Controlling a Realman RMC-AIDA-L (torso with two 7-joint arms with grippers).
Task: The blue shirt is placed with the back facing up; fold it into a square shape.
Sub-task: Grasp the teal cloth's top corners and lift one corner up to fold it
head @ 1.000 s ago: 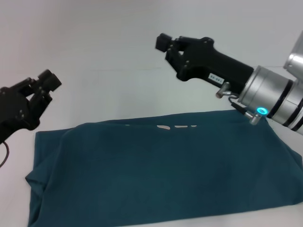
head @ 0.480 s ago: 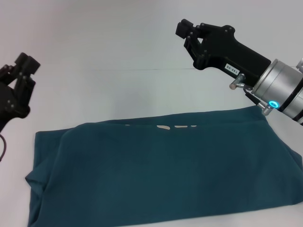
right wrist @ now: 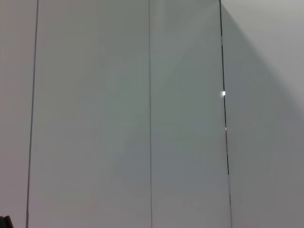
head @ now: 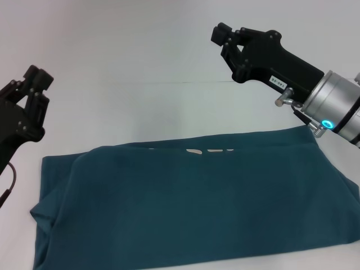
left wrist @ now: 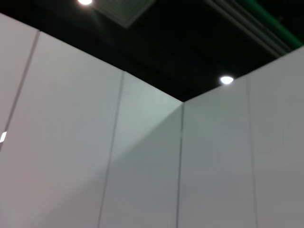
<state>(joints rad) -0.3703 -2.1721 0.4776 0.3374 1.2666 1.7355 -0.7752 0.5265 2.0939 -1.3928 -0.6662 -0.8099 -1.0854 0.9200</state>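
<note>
The blue shirt (head: 191,202) is laid flat on the white desk (head: 140,62), folded into a wide band along the desk's near edge, running almost from the left side to the right side. Its far edge is a fold line with a few white print marks (head: 211,151) showing near the middle. Wrinkles and a doubled layer are seen at the shirt's left end; the near edge's left part is cut off by the head view.

The left gripper (head: 35,84) is held in the air above the desk's left side, beyond and to the left of the shirt's far-left corner, apart from the fabric. Nothing is held in it; whether its fingers are parted or together cannot be told.

The right gripper (head: 226,40) is held raised above the desk's far right area, well beyond the shirt's far edge, not touching the fabric. Nothing is gripped by it; its fingers are together. The right arm's silver wrist ring (head: 332,109) with a lit blue dot is seen over the shirt's far-right corner.

Only white wall panels and ceiling lights are shown in both wrist views.
</note>
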